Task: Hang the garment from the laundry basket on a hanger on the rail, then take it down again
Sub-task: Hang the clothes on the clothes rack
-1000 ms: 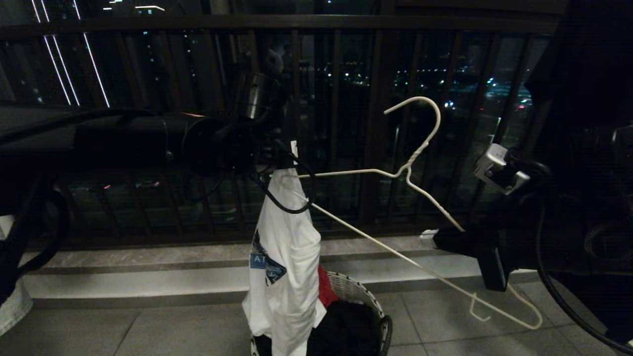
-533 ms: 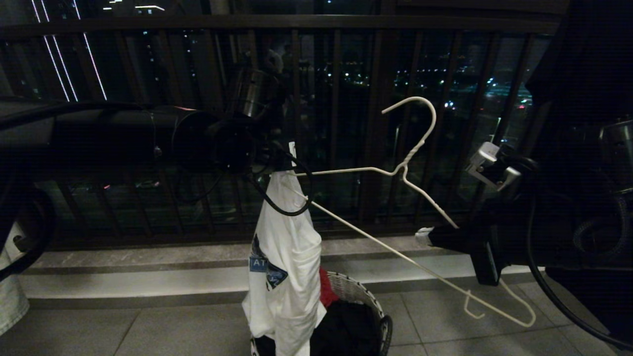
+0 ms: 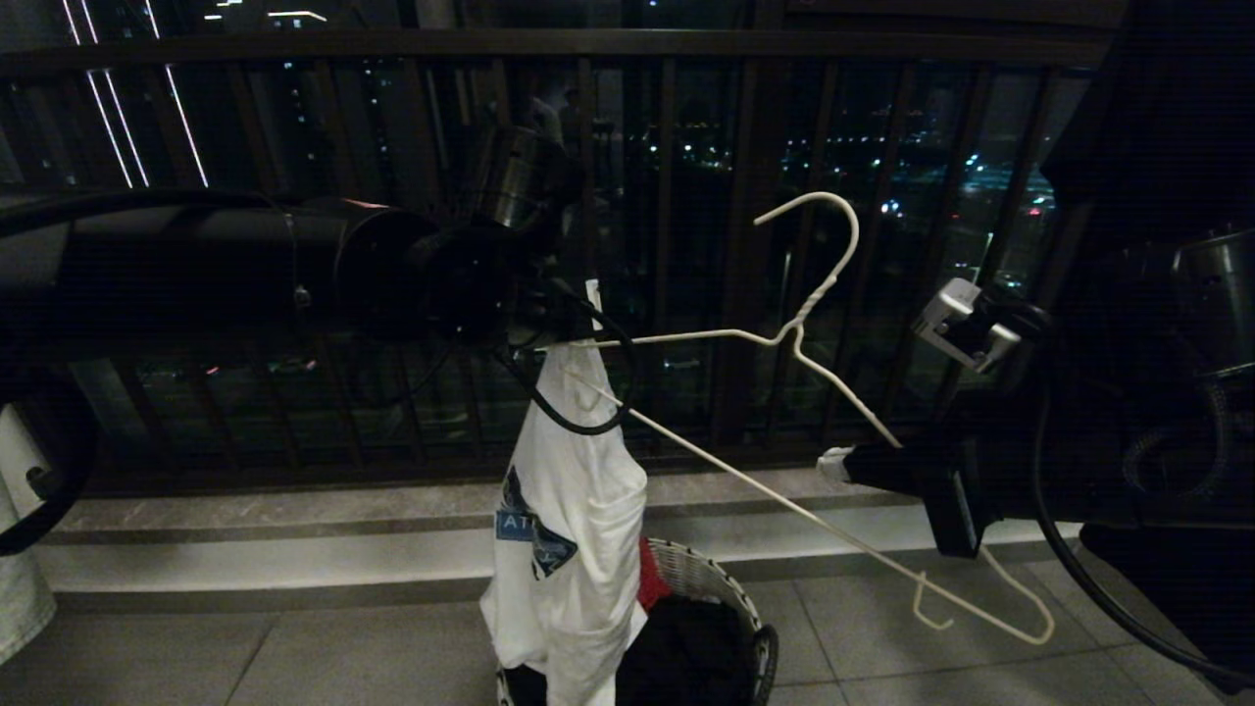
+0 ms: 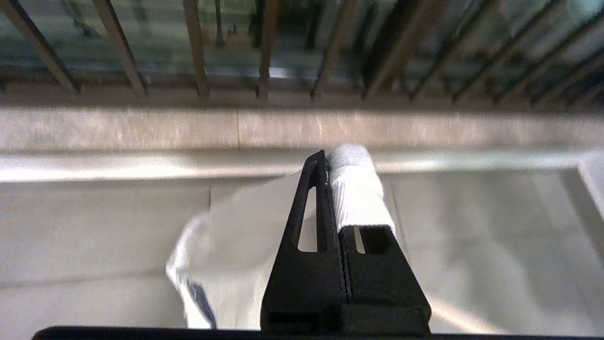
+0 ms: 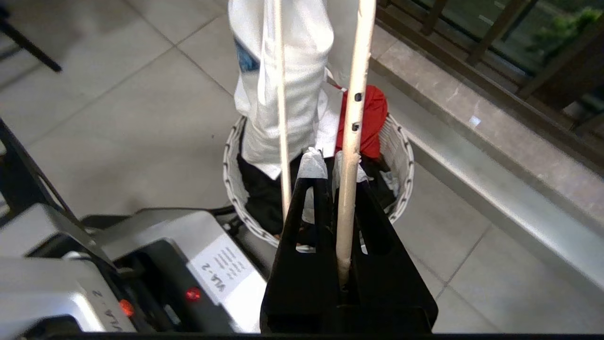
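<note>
White T-shirt [image 3: 574, 510]: hangs bunched in a long drop from the left gripper [image 3: 586, 312], jaws closed tight on a fold at its top; the lower part reaches into the laundry basket [image 3: 727, 593]. Chest graphic blue and dark, folded; only the white letters "AT" can be read.

White wire hanger [image 3: 799, 333]: twisted neck, hook uppermost, tilted, held in mid-air by the right gripper [image 3: 833, 463], jaws closed on one sloping shoulder wire. One end lies against the top of the T-shirt; the other end, with its small notch hook, hangs low on the robot's right.

Laundry basket: round, white woven, on the tiled floor below the T-shirt; contains a red cloth [image 5: 368, 118] and a black garment [image 3: 686, 652].

Robot base [image 5: 141, 274]: white label reading "VLA-2", with smaller writing that can't be read.

Background: dark balcony railing [image 3: 686, 196].
</note>
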